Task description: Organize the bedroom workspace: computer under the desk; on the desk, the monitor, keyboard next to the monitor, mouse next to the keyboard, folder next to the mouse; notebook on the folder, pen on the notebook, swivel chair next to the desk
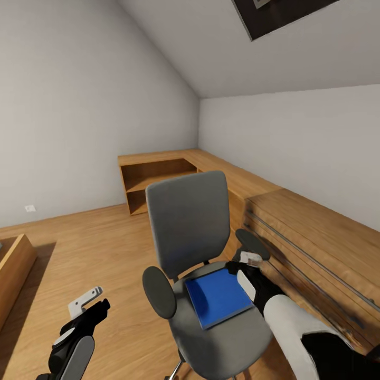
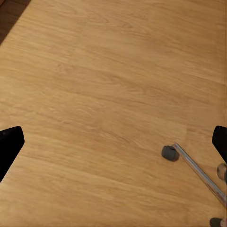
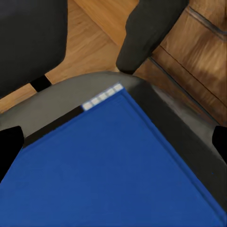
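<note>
A bare attic-style room with plain pale grey walls (image 1: 79, 105), a sloped ceiling (image 1: 221, 47) holding a dark skylight (image 1: 274, 16), a light wooden plank floor (image 1: 89, 248), an open wooden corner shelf unit (image 1: 153, 179), and a light wooden drawer chest (image 1: 316, 248) along the right wall.

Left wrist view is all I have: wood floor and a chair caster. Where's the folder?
Observer: The folder lies flat on the swivel chair seat.
Operator: Is the right gripper near it?
Observer: Yes, the right gripper hovers at the folder's far corner, open; the right wrist view has blue between its fingertips.
Operator: Anything beside the chair?
Observer: A wooden drawer chest stands close on its right, by the armrest.
</note>
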`<state>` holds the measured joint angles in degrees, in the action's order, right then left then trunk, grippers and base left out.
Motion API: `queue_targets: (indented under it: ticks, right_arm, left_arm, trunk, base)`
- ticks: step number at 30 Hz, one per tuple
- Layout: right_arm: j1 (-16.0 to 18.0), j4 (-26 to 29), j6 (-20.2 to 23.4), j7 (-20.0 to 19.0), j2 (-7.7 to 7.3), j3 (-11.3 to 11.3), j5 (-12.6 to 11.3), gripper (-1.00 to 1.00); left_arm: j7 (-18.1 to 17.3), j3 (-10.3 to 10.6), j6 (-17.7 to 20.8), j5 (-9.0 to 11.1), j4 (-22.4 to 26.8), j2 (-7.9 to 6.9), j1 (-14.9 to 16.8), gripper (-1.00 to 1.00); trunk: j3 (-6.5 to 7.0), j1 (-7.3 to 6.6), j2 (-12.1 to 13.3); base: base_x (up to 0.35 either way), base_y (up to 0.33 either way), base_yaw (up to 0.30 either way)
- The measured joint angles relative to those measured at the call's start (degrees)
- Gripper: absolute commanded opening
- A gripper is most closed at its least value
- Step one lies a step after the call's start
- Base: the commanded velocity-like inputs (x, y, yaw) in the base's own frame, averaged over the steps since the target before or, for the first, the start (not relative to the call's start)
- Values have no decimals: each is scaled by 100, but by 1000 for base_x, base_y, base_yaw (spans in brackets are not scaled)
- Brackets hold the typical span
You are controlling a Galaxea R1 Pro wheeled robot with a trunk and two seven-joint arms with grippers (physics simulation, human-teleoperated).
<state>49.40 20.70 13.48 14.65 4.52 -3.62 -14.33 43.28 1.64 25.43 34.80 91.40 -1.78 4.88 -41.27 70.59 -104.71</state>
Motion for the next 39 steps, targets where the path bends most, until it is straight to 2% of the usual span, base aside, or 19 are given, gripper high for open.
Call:
queue_targets:
  ticks: [1,2,4,6,12,32,39]
  right_arm:
    - [511,-751,-303,10,-19,2,-11,100]
    - [677,-956,-445,12,-22,5,-25,100]
    - [782,-1105,-545,14,-4,11,-45,100]
    - [807,-1154,-570,15,5,14,-57,100]
    - [826,-1202,-623,-47,127,42,-185,100]
    - [815,-1221,-646,-64,85,31,-185,100]
    - [815,-1224,-646,-64,85,30,-185,100]
  left_arm:
    - [0,0,0,0,1,11,0,100]
    - [-2,2,0,0,1,14,0,100]
    - [-2,6,0,-1,2,16,0,100]
    - [-3,12,0,1,2,16,0,100]
    - [2,205,0,1,-1,13,0,100]
    - [18,210,9,0,-4,12,0,100]
    - [16,211,9,0,-30,8,0,100]
  trunk:
    - [0,0,0]
    - [0,0,0]
    - [-1,0,0]
    - [-1,0,0]
    - [-18,22,-39]
    - [-377,461,-841]
    - [-378,462,-842]
  base:
    - [0,0,0]
    - [0,0,0]
    - [0,0,0]
    - [0,0,0]
    - [0,0,0]
    - [0,0,0]
    - [0,0,0]
